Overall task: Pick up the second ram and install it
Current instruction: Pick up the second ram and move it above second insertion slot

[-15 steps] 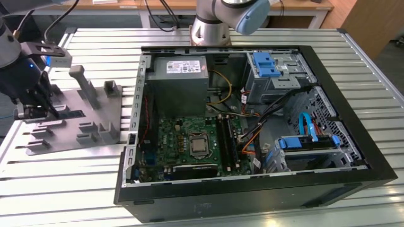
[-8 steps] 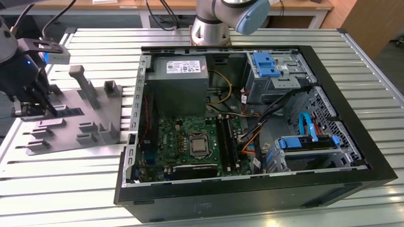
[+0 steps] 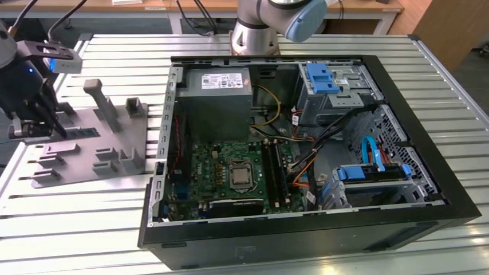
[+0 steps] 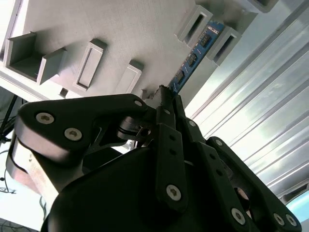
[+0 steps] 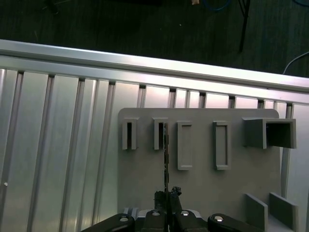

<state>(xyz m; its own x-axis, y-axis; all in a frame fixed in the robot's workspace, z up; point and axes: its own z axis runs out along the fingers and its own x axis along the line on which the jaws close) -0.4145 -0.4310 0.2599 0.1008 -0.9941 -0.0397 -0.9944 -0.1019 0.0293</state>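
The second ram (image 4: 190, 59) is held in the air, clear of the gray holder blocks (image 5: 156, 136), because the gripper (image 5: 167, 195) is clamped on its end.

Black jaws, silver screws (image 4: 174, 192); silver-grey arm (image 3: 256, 31), pale-blue joint cap (image 3: 306, 17).

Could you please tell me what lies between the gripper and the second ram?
Nothing: in both wrist views the gripper is shut right on the ram, which is lifted clear of its gray holder.
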